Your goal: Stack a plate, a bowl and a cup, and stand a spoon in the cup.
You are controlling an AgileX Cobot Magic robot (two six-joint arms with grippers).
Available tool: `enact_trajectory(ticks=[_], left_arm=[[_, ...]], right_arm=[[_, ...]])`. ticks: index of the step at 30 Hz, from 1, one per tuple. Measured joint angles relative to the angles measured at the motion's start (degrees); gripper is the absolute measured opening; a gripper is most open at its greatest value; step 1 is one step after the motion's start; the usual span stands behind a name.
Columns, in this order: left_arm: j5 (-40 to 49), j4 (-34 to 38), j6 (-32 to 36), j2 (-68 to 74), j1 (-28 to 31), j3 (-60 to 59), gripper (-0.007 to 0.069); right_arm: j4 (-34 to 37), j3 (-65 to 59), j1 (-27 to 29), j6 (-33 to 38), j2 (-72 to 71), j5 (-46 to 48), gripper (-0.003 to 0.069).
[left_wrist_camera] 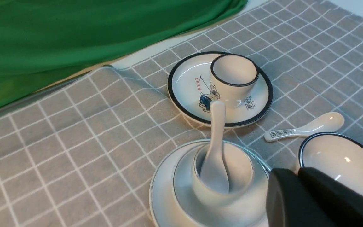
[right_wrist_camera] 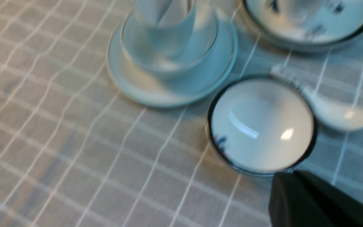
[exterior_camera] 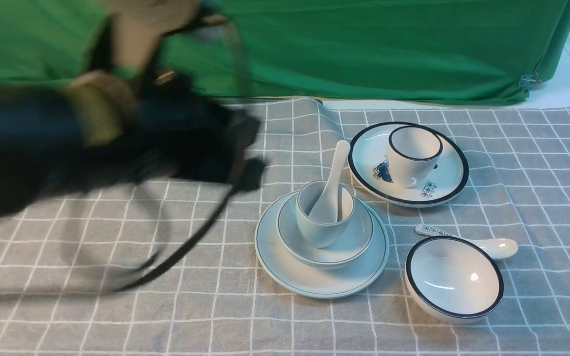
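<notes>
Off the plate [exterior_camera: 285,269] rim, left hand [left_wrist_camera: 295,181] pinched together, right hand [right_wrist_camera: 291,184] likewise.

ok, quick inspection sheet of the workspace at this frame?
Surface: grey checked cloth, wrinkled at the far edge.
Job's things: plate, bowl, cup stacked; spoon standing in the cup.
Clutter: black-rimmed plate carrying black-rimmed cup; black-rimmed bowl; marked spoon beside it.
Grippers: left gripper and right gripper shut, empty.
Cables: black cable hangs over the cloth.
Surroundings: green backdrop.
</notes>
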State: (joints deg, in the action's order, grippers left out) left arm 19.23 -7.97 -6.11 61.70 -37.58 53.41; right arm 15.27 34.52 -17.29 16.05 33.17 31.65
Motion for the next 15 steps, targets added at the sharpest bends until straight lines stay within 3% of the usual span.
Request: enact_trajectory(ticks=[5, 15], left_arm=[[-11.0, -2.9, -10.0, -15.7, 0.0, -18.2, 0.0001], [-21.1, -3.0, -12.1, -28.2, 0.1, -34.0, 0.0001]], right_arm=[[-2.9, 0.0, 0.0, -0.1, -14.1, -8.2, 0.0019], [-4.3, 0.0, 0.0, -0.7, -28.8, -11.1, 0.002]])
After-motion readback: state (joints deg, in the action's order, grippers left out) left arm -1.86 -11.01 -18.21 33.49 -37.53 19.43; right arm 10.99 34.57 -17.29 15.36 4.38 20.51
